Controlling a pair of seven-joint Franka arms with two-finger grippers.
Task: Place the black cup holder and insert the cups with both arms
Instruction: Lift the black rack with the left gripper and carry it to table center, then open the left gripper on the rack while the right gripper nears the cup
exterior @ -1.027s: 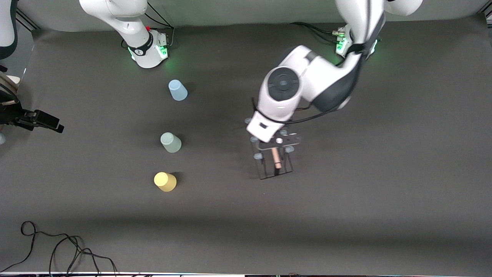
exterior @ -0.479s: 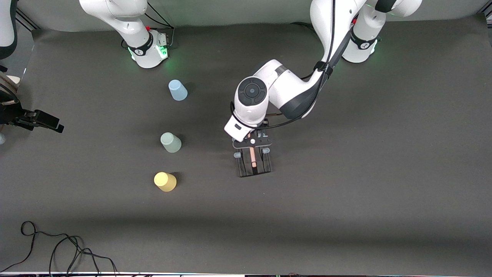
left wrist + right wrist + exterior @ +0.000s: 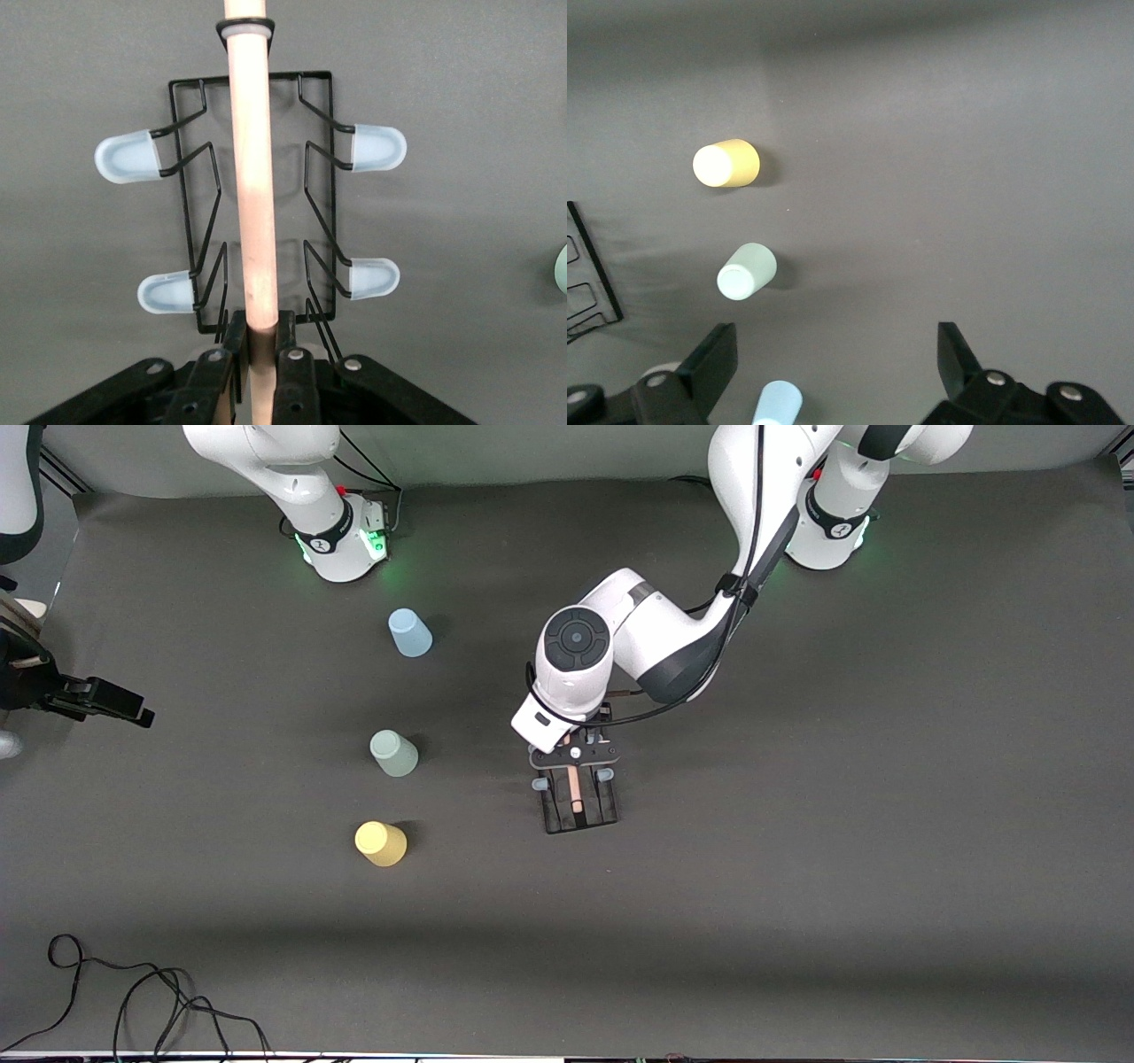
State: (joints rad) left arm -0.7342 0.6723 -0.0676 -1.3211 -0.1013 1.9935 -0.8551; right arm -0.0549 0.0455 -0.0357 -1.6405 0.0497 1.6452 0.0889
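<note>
A: We see a dark grey mat (image 3: 886, 824) covering the whole table, with a loose black cable (image 3: 133, 1001) lying at the edge nearest the front camera, toward the right arm's end.

B: Agreed. On the mat we count three cups, all upside down and well apart: the blue cup (image 3: 409, 632) farthest from the front camera, the green cup (image 3: 393, 752) in the middle of the row, the yellow cup (image 3: 381, 843) nearest. Nothing is in them, as far as we can tell.

A: And one black cup holder (image 3: 578, 804), near the middle of the table, nearer the left arm's end than the cups. None of its prongs carries a cup. In the left wrist view we count four pale caps; the others we cannot see.

B: The left gripper (image 3: 259, 372) is clamped on the wooden rod (image 3: 252, 177) of the holder, which the wrist view shows between its fingers.

A: What differs from a second ago? We saw the holder tilted and closer to the left arm's end; now it is squarer and closer to the cups. The cups have not moved.

B: The right gripper (image 3: 833, 363) waits over the cups with its fingers spread wide and nothing between them.
</note>
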